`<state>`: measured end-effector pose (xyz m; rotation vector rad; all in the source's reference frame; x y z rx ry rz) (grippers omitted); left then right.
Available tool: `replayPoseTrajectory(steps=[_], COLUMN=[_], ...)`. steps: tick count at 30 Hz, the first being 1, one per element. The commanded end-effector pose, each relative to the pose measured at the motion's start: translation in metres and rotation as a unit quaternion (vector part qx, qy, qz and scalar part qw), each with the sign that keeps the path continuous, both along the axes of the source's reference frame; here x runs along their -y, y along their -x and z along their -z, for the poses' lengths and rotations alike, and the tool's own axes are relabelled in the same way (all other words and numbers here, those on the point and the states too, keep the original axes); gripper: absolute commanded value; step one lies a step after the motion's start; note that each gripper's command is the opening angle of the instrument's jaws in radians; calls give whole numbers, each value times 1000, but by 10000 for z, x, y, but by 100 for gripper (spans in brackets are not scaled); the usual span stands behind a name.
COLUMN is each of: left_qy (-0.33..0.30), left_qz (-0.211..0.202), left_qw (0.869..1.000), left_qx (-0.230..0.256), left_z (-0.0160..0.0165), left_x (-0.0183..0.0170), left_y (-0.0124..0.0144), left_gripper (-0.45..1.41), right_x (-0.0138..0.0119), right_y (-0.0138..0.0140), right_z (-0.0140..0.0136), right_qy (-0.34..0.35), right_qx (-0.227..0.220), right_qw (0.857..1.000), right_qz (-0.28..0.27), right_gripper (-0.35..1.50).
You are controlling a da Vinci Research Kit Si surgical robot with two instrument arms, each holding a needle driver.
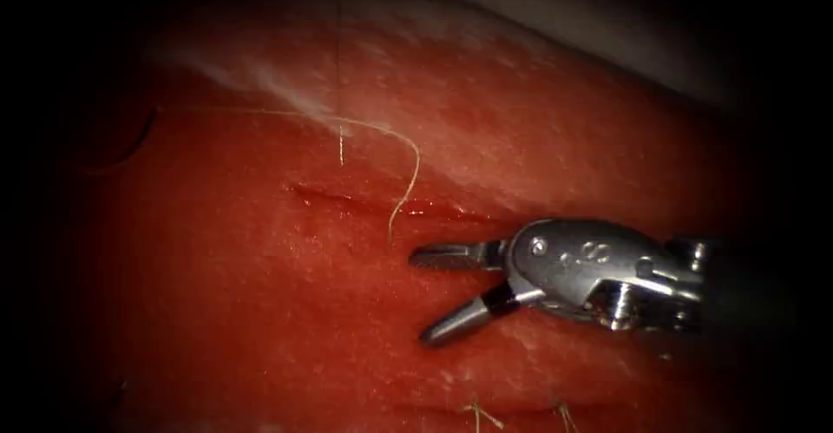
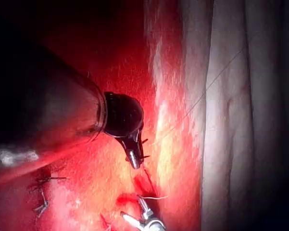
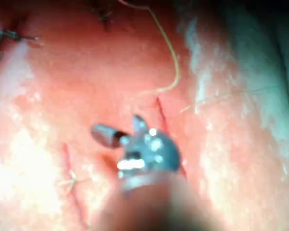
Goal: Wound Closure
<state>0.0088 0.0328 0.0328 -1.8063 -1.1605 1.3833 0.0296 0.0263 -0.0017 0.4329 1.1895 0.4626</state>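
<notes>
Red tissue [image 1: 260, 311] carries the cut [image 1: 382, 206], thread [image 1: 408, 173] crossing it; right pincer [image 1: 425, 298] gapes empty beside it.

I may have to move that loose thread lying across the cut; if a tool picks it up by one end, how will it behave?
The thread will probably be limp: it lies in a slack curve over the tissue and across the cut. Being so thin, it is likely very light. The wet-looking surface may make it cling or slip. The right tool, jaws open, holds nothing.
</notes>
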Motion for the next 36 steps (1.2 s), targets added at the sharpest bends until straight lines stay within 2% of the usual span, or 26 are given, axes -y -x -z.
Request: replayPoseTrajectory(steps=[1,10,12,13,14,15,20,24,26,27,28,29,30,33,35,36], left_qy=[2,7,6,6,6,5,5,7,10,10,10,19,19,30,43,45], left_qz=[-1,-2,-1,-1,-1,0,0,0,0,0,1,3,3,5,14,15], left_qw=[1000,1000,1000,1000,1000,1000,1000,1000,1000,1000,1000,1000,1000,999,999,999], left_qx=[0,2,1,1,1,1,1,2,4,4,4,7,7,11,13,14], left_z=[-5,-9,-12,-12,-12,-12,-12,-15,-20,-20,-22,-28,-28,-33,-35,-35], left_x=[4,5,4,4,4,4,4,7,11,11,12,16,16,19,19,19], left_y=[6,12,13,13,13,13,14,17,24,24,26,36,36,44,48,49], left_gripper=[-35,-35,-35,-35,-35,-35,-35,-35,-35,-35,-35,-35,-35,-35,-35,-35], right_x=[-1,-1,3,4,4,5,7,11,18,18,22,34,34,45,58,61], right_y=[-15,-58,-61,-60,-60,-56,-50,-36,-31,-31,-29,-25,-25,-22,-22,-23], right_z=[-16,-53,-63,-65,-65,-67,-67,-46,-26,-26,-17,4,4,29,64,72], right_qy=[4,16,1,-1,-1,0,4,-3,-14,-14,-20,-25,-25,-34,-37,-36], right_qx=[1,4,6,5,5,5,22,31,21,21,10,2,2,-8,-19,-22], right_qw=[1000,999,999,999,999,999,999,998,999,999,999,1000,1000,999,999,999], right_qz=[-4,-31,-38,-38,-38,-37,-41,-56,-42,-42,-26,-14,-14,-4,13,18], right_gripper=[131,126,89,54,54,-35,-35,-35,-35,-35,-35,-35,-35,-35,-35,-35])
